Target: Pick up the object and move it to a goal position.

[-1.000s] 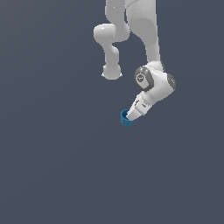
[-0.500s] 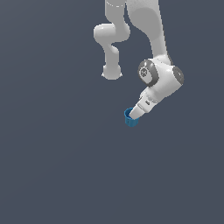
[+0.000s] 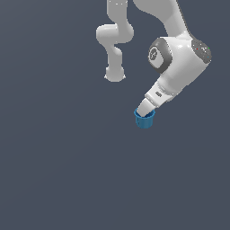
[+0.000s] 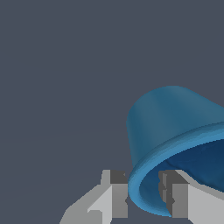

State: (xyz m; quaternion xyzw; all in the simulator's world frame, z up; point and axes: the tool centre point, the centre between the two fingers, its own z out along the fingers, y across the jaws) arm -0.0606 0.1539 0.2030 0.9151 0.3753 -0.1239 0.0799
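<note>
The object is a small blue tapered cup (image 3: 144,119) with a thicker rim. It sits at the tip of my white hand in the exterior view. In the wrist view the cup (image 4: 175,127) is close up. My gripper (image 4: 144,197) is shut on its rim, one grey finger (image 4: 117,194) outside the wall and the other finger (image 4: 173,197) inside the cup. In the exterior view the gripper (image 3: 143,112) is mostly hidden by the hand and the cup. The hand tilts down toward the exterior view's left.
The white arm (image 3: 179,67) reaches in from the top of the exterior view, with its base column (image 3: 114,49) behind. A plain dark grey surface lies all around.
The arm has swung toward the exterior view's right with the cup in its grip, and the hand and cup now sit slightly further right than before.
</note>
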